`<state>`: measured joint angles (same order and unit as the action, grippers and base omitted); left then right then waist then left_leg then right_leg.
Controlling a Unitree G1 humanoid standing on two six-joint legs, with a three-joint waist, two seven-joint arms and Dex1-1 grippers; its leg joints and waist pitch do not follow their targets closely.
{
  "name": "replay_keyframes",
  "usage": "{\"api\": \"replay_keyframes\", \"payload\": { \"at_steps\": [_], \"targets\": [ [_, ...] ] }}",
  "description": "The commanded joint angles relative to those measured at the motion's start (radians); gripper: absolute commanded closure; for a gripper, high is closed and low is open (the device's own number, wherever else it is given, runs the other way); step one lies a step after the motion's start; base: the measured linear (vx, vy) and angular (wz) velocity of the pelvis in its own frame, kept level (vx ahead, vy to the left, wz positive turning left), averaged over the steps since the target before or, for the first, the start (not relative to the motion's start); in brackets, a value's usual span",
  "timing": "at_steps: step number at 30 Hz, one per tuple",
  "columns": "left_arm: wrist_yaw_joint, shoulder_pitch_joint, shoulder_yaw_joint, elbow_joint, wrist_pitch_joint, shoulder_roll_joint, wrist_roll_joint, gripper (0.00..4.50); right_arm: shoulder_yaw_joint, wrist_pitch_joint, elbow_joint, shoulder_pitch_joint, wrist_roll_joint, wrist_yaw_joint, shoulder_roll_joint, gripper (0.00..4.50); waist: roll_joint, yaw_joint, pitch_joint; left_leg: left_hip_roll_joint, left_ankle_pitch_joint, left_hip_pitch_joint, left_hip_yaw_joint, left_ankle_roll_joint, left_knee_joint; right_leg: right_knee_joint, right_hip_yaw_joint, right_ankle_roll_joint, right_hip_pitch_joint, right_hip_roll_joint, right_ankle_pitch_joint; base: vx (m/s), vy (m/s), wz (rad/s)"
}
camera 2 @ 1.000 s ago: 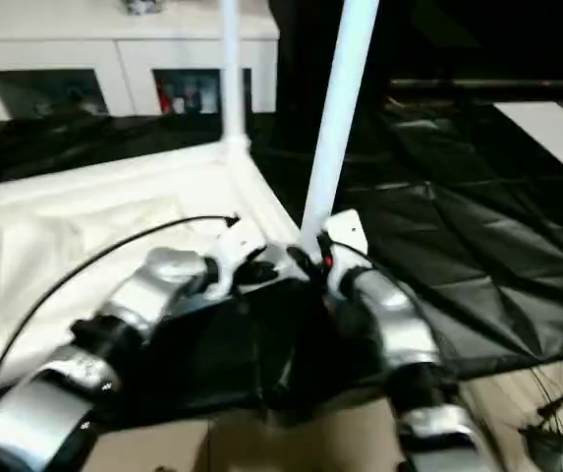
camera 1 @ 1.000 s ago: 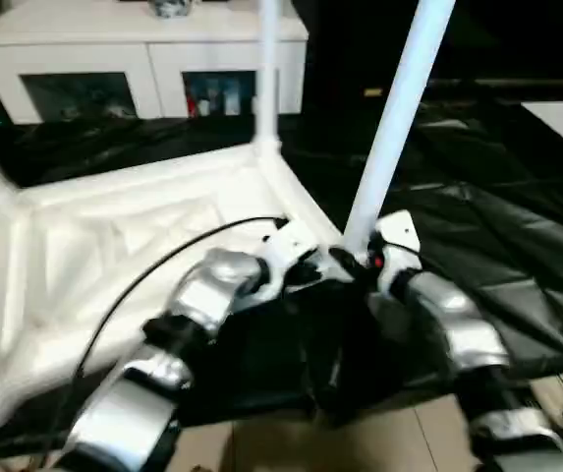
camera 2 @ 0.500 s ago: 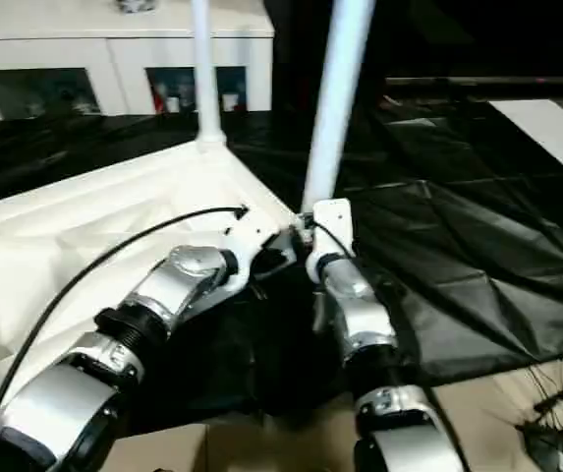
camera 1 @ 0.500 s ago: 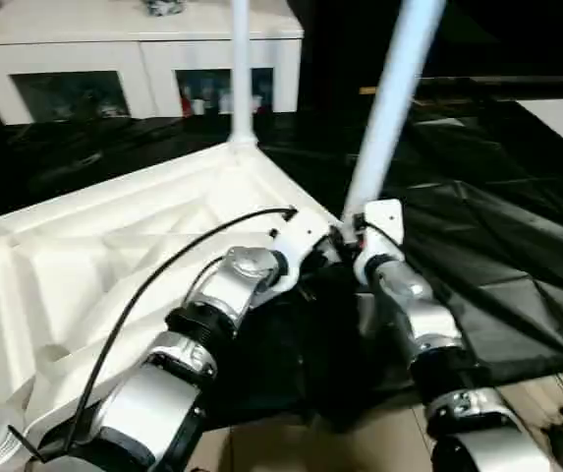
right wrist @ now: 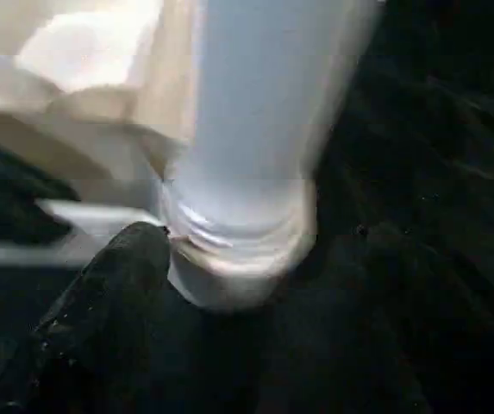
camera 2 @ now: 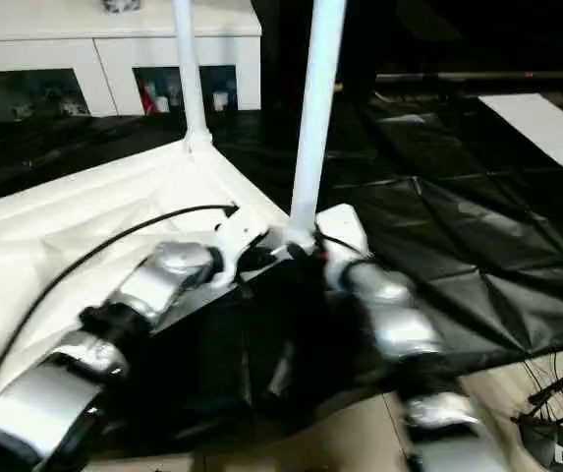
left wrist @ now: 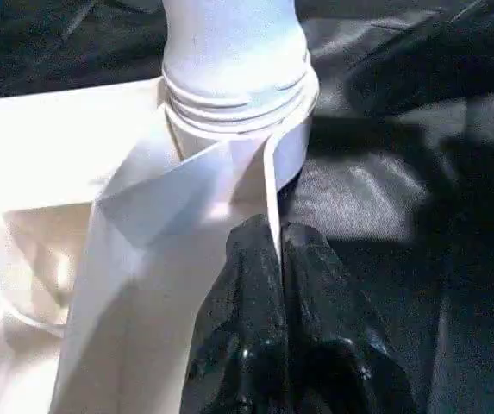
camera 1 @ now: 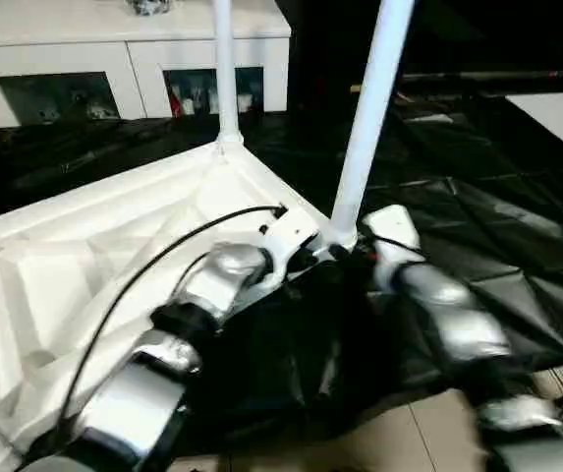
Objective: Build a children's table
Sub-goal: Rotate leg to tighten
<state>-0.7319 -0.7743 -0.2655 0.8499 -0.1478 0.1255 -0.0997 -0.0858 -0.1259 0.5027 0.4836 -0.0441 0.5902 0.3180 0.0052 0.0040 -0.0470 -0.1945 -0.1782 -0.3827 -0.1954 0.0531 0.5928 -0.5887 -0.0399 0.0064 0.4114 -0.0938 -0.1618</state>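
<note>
Left gripper (left wrist: 279,259) pinched shut on thin edge of upturned white plastic ribbed tabletop (camera 1: 114,246) on black sheet (camera 1: 517,236), right gripper (right wrist: 229,259) spread beside white tapered tube leg (camera 1: 367,118) upright in near corner socket.

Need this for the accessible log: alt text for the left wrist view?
The left tool, its black fingers shut, pinches the thin white rim of the upturned table top just below a corner socket holding a white leg. Black sheeting lies beyond.
</note>
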Motion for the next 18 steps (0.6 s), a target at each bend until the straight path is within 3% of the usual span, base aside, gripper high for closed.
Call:
{"api": "replay_keyframes", "payload": {
  "at_steps": [1,3,7,11,14,15,18],
  "targets": [
    [-0.088,0.057,-0.036,0.003,-0.015,0.044,-0.007,4.5,-0.022,0.02,-0.061,-0.02,-0.044,0.132,0.036,0.59,-0.013,0.013,0.067,-0.025,-0.214,0.004,0.011,-0.107,-0.065,0.06,0.023,-0.253,-0.056,-0.041,-0.135,0.0,0.0,0.0],
    [-0.132,0.07,-0.045,-0.025,0.001,0.066,-0.002,4.5,-0.025,0.019,-0.083,-0.032,-0.067,0.186,0.058,0.59,-0.012,0.015,0.067,-0.028,-0.214,0.009,0.01,-0.113,-0.065,0.062,0.022,-0.264,-0.054,-0.042,-0.152,0.0,0.0,0.0],
    [-0.238,0.107,-0.063,-0.107,0.019,0.122,0.02,4.5,-0.032,0.017,-0.121,-0.055,-0.107,0.289,0.097,0.59,-0.01,0.019,0.061,-0.034,-0.252,0.011,0.011,-0.093,-0.071,0.065,0.023,-0.262,-0.049,-0.041,-0.217,0.0,0.0,0.0],
    [-0.465,0.21,-0.097,-0.343,-0.018,0.239,0.088,4.5,-0.077,0.0,-0.188,-0.096,-0.14,0.456,0.142,0.59,-0.003,0.021,0.06,-0.042,-0.298,0.02,0.012,-0.06,-0.078,0.063,0.026,-0.259,-0.042,-0.04,-0.242,0.0,0.0,0.0],
    [-0.481,0.225,-0.097,-0.38,-0.03,0.258,0.094,4.5,-0.1,0.011,-0.174,-0.096,-0.116,0.462,0.14,0.59,-0.004,0.021,0.06,-0.039,-0.295,0.02,0.01,-0.05,-0.079,0.06,0.026,-0.259,-0.039,-0.035,-0.226,0.0,0.0,0.0],
    [-0.486,0.229,-0.096,-0.391,-0.034,0.264,0.097,4.5,-0.11,0.024,-0.164,-0.095,-0.102,0.461,0.138,0.59,-0.003,0.03,0.059,-0.04,-0.296,0.026,0.007,-0.041,-0.078,0.062,0.028,-0.256,-0.034,-0.036,-0.232,0.0,0.0,0.0],
    [-0.491,0.239,-0.095,-0.415,-0.045,0.271,0.1,4.5,-0.123,0.031,-0.164,-0.098,-0.105,0.476,0.139,0.59,-0.005,0.036,0.06,-0.038,-0.282,0.022,0.007,-0.031,-0.079,0.058,0.029,-0.247,-0.039,-0.037,-0.22,0.0,0.0,0.0]
  ]
}}
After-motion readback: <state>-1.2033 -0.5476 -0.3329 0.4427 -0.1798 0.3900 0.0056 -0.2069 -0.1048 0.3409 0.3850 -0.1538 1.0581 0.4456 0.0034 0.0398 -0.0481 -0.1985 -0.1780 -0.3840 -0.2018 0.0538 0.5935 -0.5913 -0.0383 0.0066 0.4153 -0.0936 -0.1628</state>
